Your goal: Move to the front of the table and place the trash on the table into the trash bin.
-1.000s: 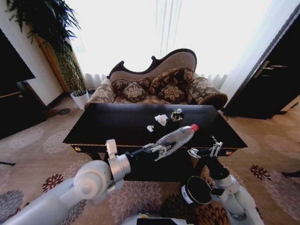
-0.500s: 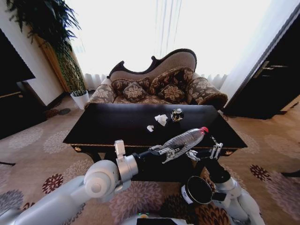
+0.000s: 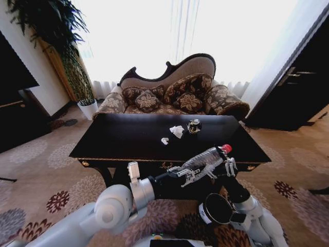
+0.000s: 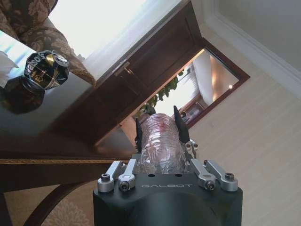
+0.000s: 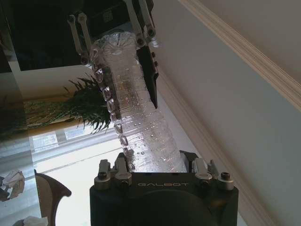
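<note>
Bottle (image 3: 207, 159) slanted, cap toward right gripper (image 3: 229, 165)

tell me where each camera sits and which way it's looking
Head view: on the robot's head, looking forward and down at the table, the sofa and the bin; both arms show, with the left claw and right claw at the bottle.
Left wrist view: on the left wrist, looking along the bottle between its fingers, past the table edge and a dark drink can.
Right wrist view: on the right wrist, facing the bottle lengthwise, the left claw on its far end.
Shared: all three show the bottle.
</note>
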Robot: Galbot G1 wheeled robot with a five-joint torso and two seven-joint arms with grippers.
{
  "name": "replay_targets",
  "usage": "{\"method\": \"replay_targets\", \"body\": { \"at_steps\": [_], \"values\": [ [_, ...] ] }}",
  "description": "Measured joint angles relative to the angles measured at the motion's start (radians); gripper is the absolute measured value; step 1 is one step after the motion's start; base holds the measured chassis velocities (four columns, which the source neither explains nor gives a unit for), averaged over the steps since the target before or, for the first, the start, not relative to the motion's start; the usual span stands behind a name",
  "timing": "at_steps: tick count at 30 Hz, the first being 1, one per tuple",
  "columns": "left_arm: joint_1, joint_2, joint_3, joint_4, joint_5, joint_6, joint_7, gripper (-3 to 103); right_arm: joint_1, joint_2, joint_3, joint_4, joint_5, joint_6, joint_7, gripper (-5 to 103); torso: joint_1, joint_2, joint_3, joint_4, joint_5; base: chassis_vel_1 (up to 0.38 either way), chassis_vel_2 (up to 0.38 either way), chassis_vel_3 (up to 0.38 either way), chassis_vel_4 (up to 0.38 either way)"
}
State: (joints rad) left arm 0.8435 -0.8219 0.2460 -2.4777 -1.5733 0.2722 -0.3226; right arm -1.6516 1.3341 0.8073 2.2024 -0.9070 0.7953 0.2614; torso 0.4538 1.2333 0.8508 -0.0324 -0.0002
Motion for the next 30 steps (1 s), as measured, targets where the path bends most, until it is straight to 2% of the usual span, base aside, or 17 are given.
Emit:
{"method": "replay_targets", "body": {
  "at_steps": [5,9,10,11,12,14,15,17,18,20,23,27,30],
  "values": [
    [0.000,0.002,-0.004,-0.002,-0.001,0.002,0.000,36,0.000,0.000,0.000,0.000,0.002,-0.001,-0.001,44,0.000,0.000,0.000,0.0000,0.0000,0.000,0.000,0.000,0.000],
    [0.004,0.003,-0.008,-0.002,-0.002,0.009,0.000,36,-0.002,0.000,0.000,-0.006,0.002,0.000,0.000,38,0.000,0.000,0.000,-0.0001,0.0000,0.000,0.000,0.000,0.000],
    [0.006,0.004,-0.011,-0.003,-0.002,0.013,0.000,33,-0.001,0.001,0.000,-0.009,0.002,0.000,0.000,37,0.000,0.000,0.000,-0.0001,0.0000,0.000,0.000,0.000,0.000],
    [0.006,0.006,-0.012,-0.004,-0.001,0.016,0.000,38,0.000,0.001,0.000,-0.010,0.002,0.000,0.000,37,0.000,0.000,0.000,0.0000,0.0000,0.000,0.000,0.000,0.000],
    [0.006,0.006,-0.012,-0.004,-0.001,0.016,0.000,38,0.000,0.001,0.000,-0.010,0.002,0.000,0.000,37,0.000,0.000,0.000,0.0000,0.0000,0.000,0.000,0.000,0.000],
    [-0.001,0.015,-0.016,-0.008,0.004,0.022,0.001,48,0.004,0.001,-0.001,-0.011,0.003,0.000,0.000,36,0.000,0.000,0.000,0.0000,0.0000,0.000,0.000,0.000,0.000],
    [-0.005,0.019,-0.018,-0.010,0.005,0.025,0.001,48,0.005,0.002,-0.001,-0.012,0.003,0.000,0.000,36,0.000,0.000,0.000,-0.0001,0.0000,0.000,0.000,0.000,0.000],
    [-0.011,0.032,-0.029,-0.017,0.005,0.032,0.002,59,0.005,0.002,-0.001,-0.016,0.005,-0.001,0.000,31,0.000,0.000,0.000,-0.0001,0.0000,0.000,0.000,0.000,0.000],
    [-0.011,0.032,-0.029,-0.017,0.005,0.032,0.002,59,0.005,0.002,-0.001,-0.016,0.005,-0.001,0.000,31,0.000,0.000,0.000,-0.0001,0.0000,0.000,0.000,0.000,0.000],
    [-0.013,0.045,-0.046,-0.020,0.005,0.037,0.010,70,0.006,0.004,-0.001,-0.019,0.007,-0.003,0.000,26,0.000,0.000,0.000,-0.0001,0.0000,0.000,0.000,0.000,0.000],
    [-0.011,0.052,-0.062,-0.021,0.004,0.040,0.017,76,0.006,0.006,-0.001,-0.021,0.007,-0.003,0.000,25,0.000,0.000,0.000,-0.0001,0.0000,0.000,0.000,0.000,0.000],
    [0.004,0.064,-0.108,-0.021,0.015,0.046,0.023,97,0.006,0.012,-0.005,-0.025,0.004,-0.003,-0.001,25,0.000,0.000,0.000,-0.0001,-0.0001,0.000,0.000,0.000,0.000],
    [0.010,0.075,-0.143,-0.021,0.037,0.046,0.026,98,0.006,0.016,-0.007,-0.030,0.004,-0.003,-0.001,25,0.000,0.000,0.000,-0.0001,0.0000,0.000,0.000,0.000,0.000]
  ]
}}
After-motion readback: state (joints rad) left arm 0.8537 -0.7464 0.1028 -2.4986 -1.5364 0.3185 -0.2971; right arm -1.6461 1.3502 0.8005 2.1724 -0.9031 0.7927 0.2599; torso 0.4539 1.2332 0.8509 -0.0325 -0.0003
